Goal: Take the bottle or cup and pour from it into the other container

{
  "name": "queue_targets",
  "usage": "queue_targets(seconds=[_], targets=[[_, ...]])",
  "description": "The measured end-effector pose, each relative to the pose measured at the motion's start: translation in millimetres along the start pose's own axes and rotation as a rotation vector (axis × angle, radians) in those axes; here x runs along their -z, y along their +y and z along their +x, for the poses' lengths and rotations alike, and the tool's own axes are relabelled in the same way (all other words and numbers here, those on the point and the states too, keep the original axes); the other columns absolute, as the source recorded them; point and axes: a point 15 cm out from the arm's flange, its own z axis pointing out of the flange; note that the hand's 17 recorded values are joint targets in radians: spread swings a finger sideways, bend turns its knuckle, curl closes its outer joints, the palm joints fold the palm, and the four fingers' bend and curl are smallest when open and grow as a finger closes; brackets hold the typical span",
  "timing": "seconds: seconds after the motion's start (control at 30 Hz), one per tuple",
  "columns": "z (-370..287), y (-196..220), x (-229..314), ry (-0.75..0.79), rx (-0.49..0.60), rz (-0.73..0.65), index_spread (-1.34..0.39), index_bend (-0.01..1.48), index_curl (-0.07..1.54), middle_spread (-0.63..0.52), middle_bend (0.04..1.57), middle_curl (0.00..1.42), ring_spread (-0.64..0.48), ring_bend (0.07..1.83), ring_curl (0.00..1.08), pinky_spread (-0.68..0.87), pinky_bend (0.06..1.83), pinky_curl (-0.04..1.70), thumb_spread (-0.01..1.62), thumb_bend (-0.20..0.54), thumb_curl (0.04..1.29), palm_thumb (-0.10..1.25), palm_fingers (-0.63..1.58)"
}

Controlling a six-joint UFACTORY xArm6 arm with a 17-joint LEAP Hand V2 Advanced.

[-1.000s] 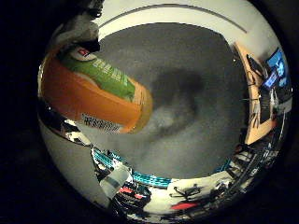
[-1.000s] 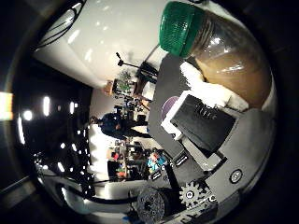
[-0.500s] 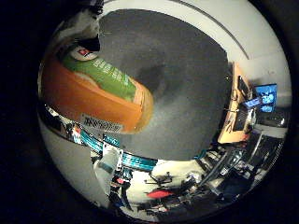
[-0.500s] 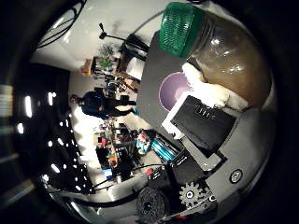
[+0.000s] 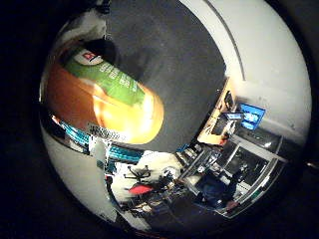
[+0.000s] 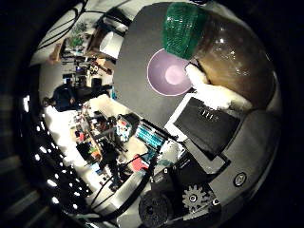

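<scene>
Above the dark grey desk (image 6: 137, 80), the robot's right hand (image 6: 209, 133) is holding a bottle (image 6: 232, 61) close against its palm, clear of the surface. Its fingers (image 6: 213, 92) are curling round the bottle's shoulder, a white padded fingertip pressing on the clear plastic just below the neck, with the black finger body lying beside it. The bottle is filling much of both palm views: its green ribbed cap (image 6: 183, 28) is showing in the thumb-side view, and its orange body with a green label (image 5: 112, 82) is showing in the little-finger-side view. Brownish-orange liquid is showing through the clear wall near the neck. A purple bowl (image 6: 170, 73) is sitting on the desk, open side up, and the capped end of the bottle is appearing just beside the bowl's rim in the thumb-side view; whether the cap is directly over the bowl cannot be told. The bottle is lying tilted across the palm rather than standing upright. Beyond the desk's far edge, a wooden table (image 5: 217, 124) with a lit blue monitor (image 5: 251, 115) is standing against a white wall. Off another edge, shelves and cluttered workbenches (image 6: 114, 137) are standing on a pale floor.
</scene>
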Motion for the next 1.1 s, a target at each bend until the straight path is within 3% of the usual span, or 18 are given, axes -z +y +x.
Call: queue_targets(seconds=[0.23,0.57,1.1], targets=[[-4,-21,-8,0.244,0.031,-0.096,-0.18,1.18,0.78,-0.11,1.36,0.76,-0.22,1.33,0.78,-0.23,1.33,0.83,0.42,-0.02,0.96,1.08,1.12],[-11,-42,-12,0.454,0.049,-0.159,-0.19,1.18,0.78,-0.11,1.36,0.76,-0.24,1.32,0.8,-0.23,1.33,0.83,0.44,-0.02,0.96,1.07,1.13],[-60,-56,-32,0.554,0.126,-0.224,-0.19,1.17,0.78,-0.11,1.35,0.75,-0.24,1.3,0.82,-0.23,1.33,0.84,0.45,-0.02,0.96,1.08,1.13]])
